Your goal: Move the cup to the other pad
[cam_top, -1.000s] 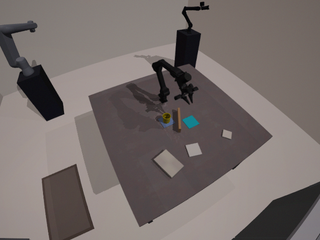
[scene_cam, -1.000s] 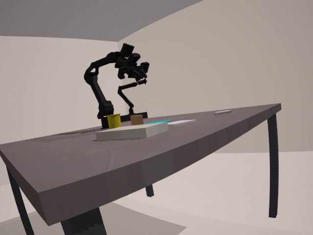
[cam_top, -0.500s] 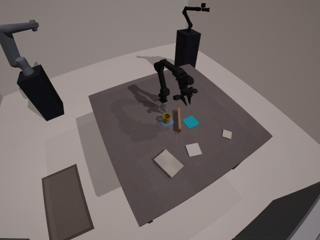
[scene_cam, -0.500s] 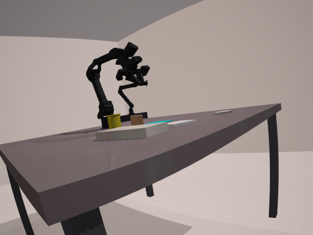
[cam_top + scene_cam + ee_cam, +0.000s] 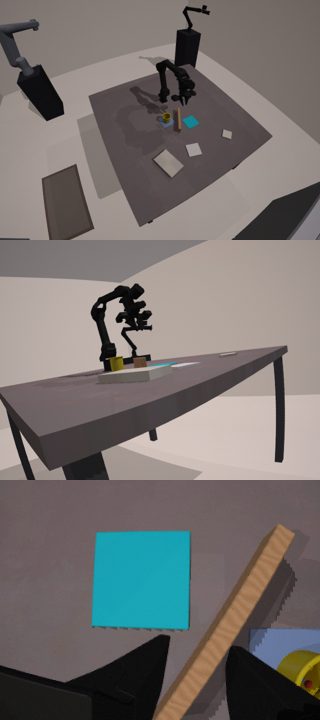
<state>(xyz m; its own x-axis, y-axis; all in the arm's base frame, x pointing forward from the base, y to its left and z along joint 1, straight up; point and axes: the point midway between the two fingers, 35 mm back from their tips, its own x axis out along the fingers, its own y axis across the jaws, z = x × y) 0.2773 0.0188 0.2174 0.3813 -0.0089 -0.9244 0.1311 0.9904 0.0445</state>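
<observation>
Indoors, brn tbl [image 5: 206, 170] [image 5: 155, 400] [image 5: 45, 580], 4 pale slabs? noIndoors, brn tbl [image 5: 206, 170] [image 5: 155, 400] [image 5: 45, 580], beige walls [image 5: 258, 51] [image 5: 232, 304], pale flr [image 5: 108, 214] [image 5: 232, 426]

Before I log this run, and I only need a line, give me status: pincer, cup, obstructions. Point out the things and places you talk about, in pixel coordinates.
Pincer [image 5: 185, 104] [image 5: 139, 329] [image 5: 198, 651] open, raised, nothing held. Yellow cup [image 5: 166, 118] [image 5: 117, 364] [image 5: 296, 666] upright on blue pad [image 5: 169, 125] [image 5: 265, 642]. Wooden bar [image 5: 179, 120] [image 5: 139, 362] [image 5: 220, 635] between blue and cyan [image 5: 190, 121] [image 5: 141, 580] pads.

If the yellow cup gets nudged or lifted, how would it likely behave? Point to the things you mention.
The yellow cup [image 5: 166, 120] [image 5: 117, 364] [image 5: 296, 666] looks rigid, so it would probably keep its shape. Standing upright and open-topped with a red marble visible inside, it may spill if tipped.
</observation>
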